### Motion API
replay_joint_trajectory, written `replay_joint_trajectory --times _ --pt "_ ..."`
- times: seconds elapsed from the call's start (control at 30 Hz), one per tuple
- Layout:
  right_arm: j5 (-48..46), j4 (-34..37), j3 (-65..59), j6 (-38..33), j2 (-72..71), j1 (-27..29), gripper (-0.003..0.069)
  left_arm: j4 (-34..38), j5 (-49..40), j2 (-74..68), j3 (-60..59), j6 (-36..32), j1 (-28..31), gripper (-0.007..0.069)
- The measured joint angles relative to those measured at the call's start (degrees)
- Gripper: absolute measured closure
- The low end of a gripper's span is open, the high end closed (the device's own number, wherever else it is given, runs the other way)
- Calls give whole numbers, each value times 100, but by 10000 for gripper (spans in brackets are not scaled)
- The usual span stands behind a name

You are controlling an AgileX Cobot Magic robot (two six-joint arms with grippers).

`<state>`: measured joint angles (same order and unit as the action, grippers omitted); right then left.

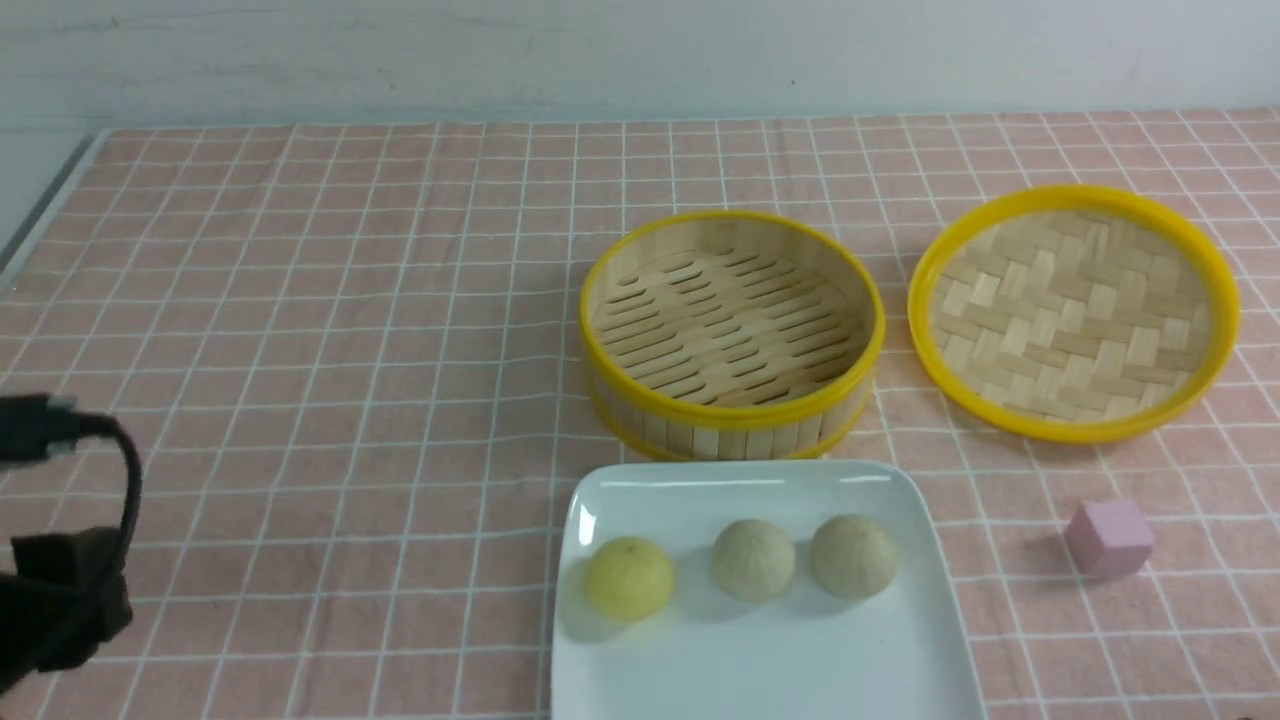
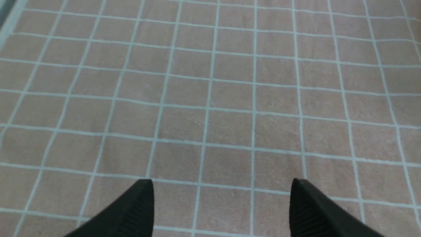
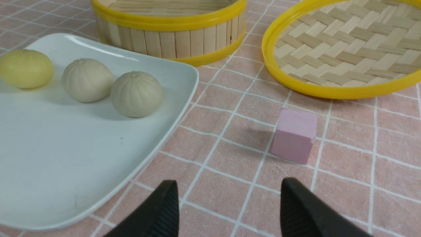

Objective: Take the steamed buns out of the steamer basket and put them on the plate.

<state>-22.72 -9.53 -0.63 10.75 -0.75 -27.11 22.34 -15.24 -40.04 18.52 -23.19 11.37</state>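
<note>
Three steamed buns lie in a row on the white plate [image 1: 760,680]: a yellow bun [image 1: 629,577], a beige bun [image 1: 754,559] and another beige bun [image 1: 853,556]. The steamer basket [image 1: 732,400] stands just behind the plate with nothing inside. My left gripper [image 2: 222,184] is open over bare pink checked cloth, and shows at the front view's left edge. My right gripper [image 3: 228,186] is open above the cloth, beside the plate [image 3: 82,164] and short of the pink cube. The right wrist view also shows the buns [image 3: 136,93] and the basket [image 3: 171,36].
A woven bamboo lid [image 1: 1075,310] with a yellow rim lies right of the basket. A pink cube [image 1: 1108,538] sits on the cloth right of the plate, also seen as the cube [image 3: 294,135] in the right wrist view. The table's left edge runs at far left.
</note>
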Motion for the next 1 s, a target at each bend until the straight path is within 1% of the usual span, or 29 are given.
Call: replay_joint_trajectory --times 0.13,0.2,0.37,0.5,0.6,0.83,1.0 --pt "0 0 0 0 0 0 237 343 922 1235 -980 0 0 78" --pt "0 0 0 0 0 0 237 391 1060 1646 -1257 0 0 78" --pt "0 0 0 0 0 0 237 517 1036 2355 -1721 0 0 78" --pt "0 0 0 0 0 0 237 608 997 2555 -1859 0 0 78" --pt "0 0 0 0 0 0 237 764 807 2765 -1908 0 0 78" --pt "0 0 0 0 0 0 237 650 463 3362 -1932 -385 0 78" --pt "0 0 0 0 0 0 237 612 437 3591 -1932 -413 0 78"
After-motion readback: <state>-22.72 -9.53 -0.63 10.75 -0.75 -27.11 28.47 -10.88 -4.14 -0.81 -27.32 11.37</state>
